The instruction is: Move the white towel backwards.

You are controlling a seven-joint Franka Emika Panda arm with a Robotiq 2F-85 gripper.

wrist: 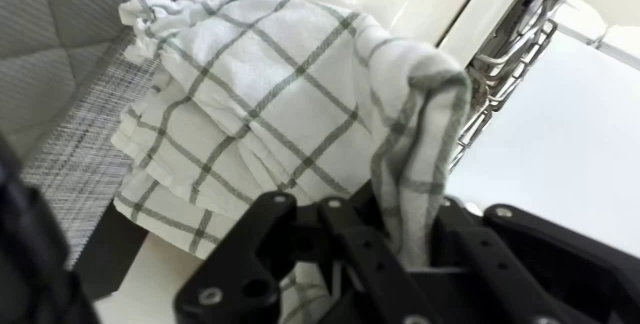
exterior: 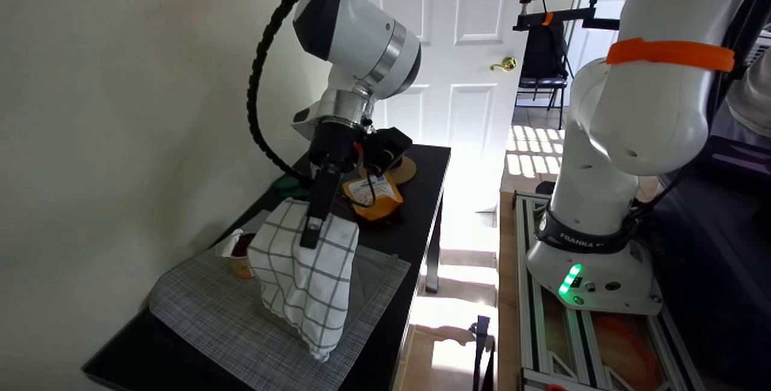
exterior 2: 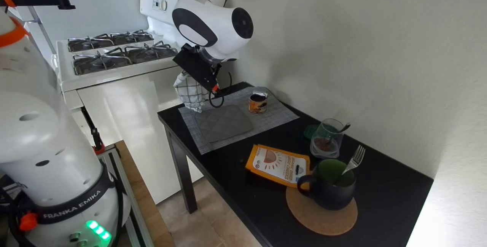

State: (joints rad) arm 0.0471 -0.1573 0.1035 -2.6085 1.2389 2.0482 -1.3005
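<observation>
One checked white towel (exterior: 310,285) is held pinched in the claw (wrist: 407,214), its folds hung near one edge of the grey placemat (exterior: 205,300).

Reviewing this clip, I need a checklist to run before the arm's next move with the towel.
White towel gripped: ok; a fold is pinched between the jaws.
Its lower edge off the grey placemat: cannot tell; no view settles contact.
Open can apart from the towel: ok; an exterior view shows a gap.
Grey quilted pad flat on the placemat: ok.
Dark mug away from the towel: ok; it stands toward the opposite end of the black table.
Intended "backwards" direction: cannot tell from these views.
</observation>
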